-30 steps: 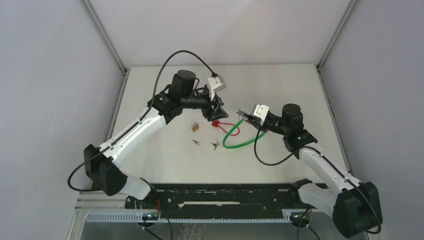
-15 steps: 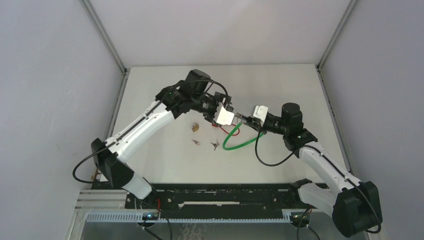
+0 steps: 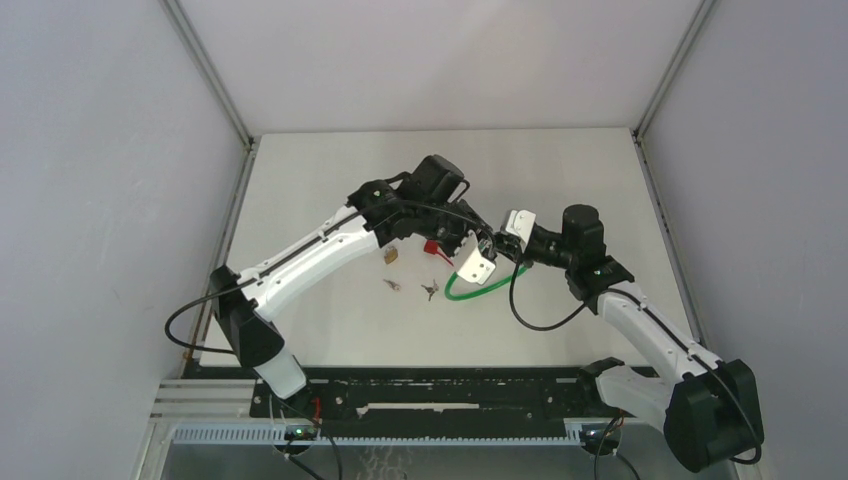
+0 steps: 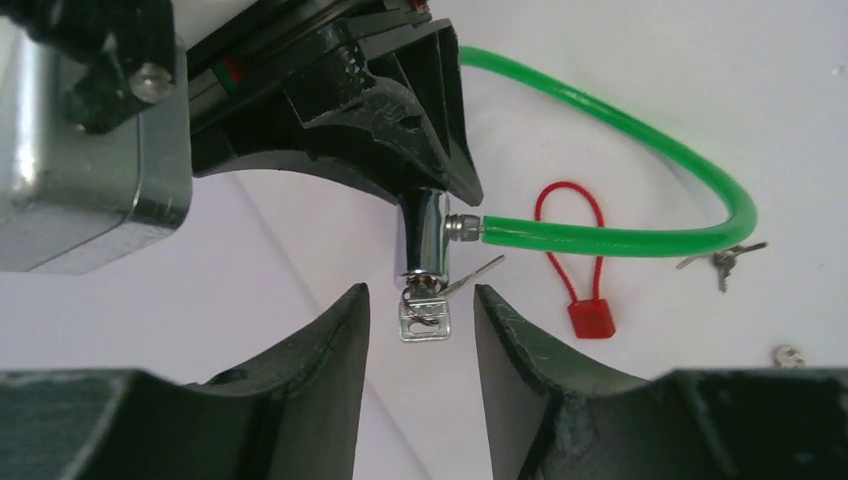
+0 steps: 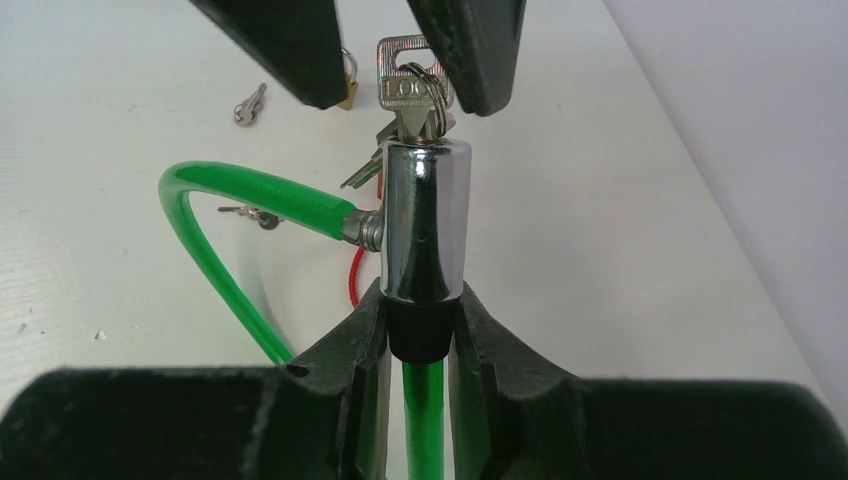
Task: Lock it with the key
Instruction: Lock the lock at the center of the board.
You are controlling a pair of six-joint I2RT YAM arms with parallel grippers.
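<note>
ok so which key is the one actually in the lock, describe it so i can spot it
Find the green cable loop in the middle of the table; its end runs into a chrome lock cylinder held in the right pincer. The key is the square-headed silver one sticking out of that cylinder's tip, unlike the loose keys lying flat on it.

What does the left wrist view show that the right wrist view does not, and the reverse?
Left wrist only: the red seal tag and the right gripper seen from outside. Right wrist only: letters stamped on the key. Both: the key in the chrome lock cylinder, the green cable, and the open left gripper astride the key.
</note>
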